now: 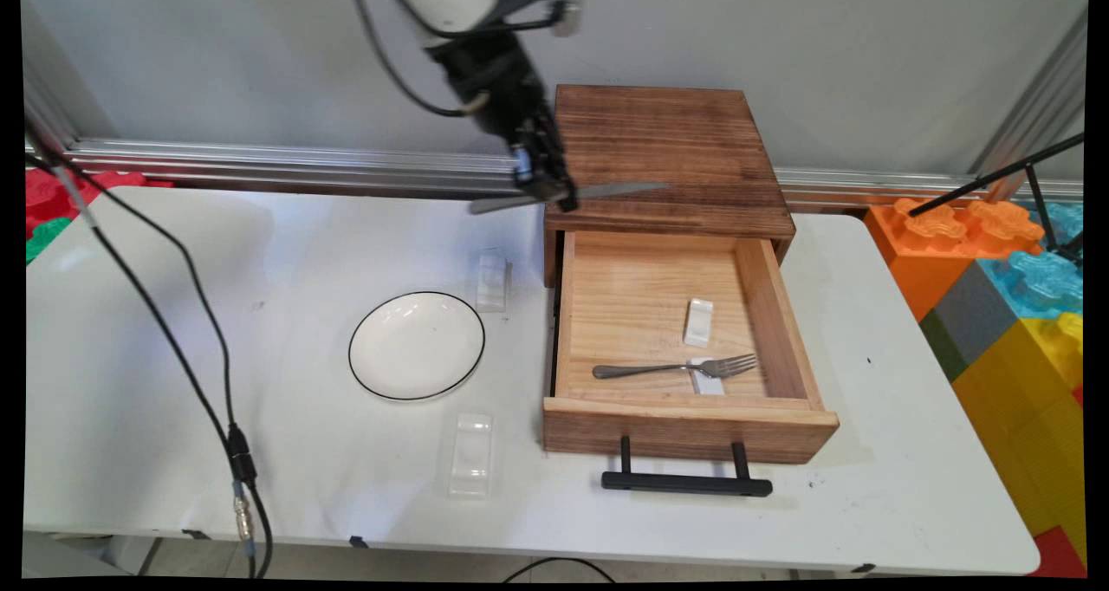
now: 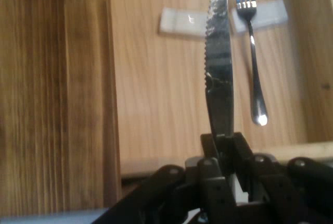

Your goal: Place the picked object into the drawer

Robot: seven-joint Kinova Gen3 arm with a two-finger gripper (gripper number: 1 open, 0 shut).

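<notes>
A table knife (image 1: 567, 195) is gripped crosswise by the closed gripper (image 1: 554, 194), held above the open wooden drawer (image 1: 784, 314), where a fork (image 1: 676, 368) is laid.

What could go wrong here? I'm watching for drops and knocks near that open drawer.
The gripper pinches the knife only near its middle, so it might pivot or slip. The blade hangs level, over the open drawer, and could scrape it. In the drawer, the fork lies across one white rest; a falling knife may strike it.
</notes>
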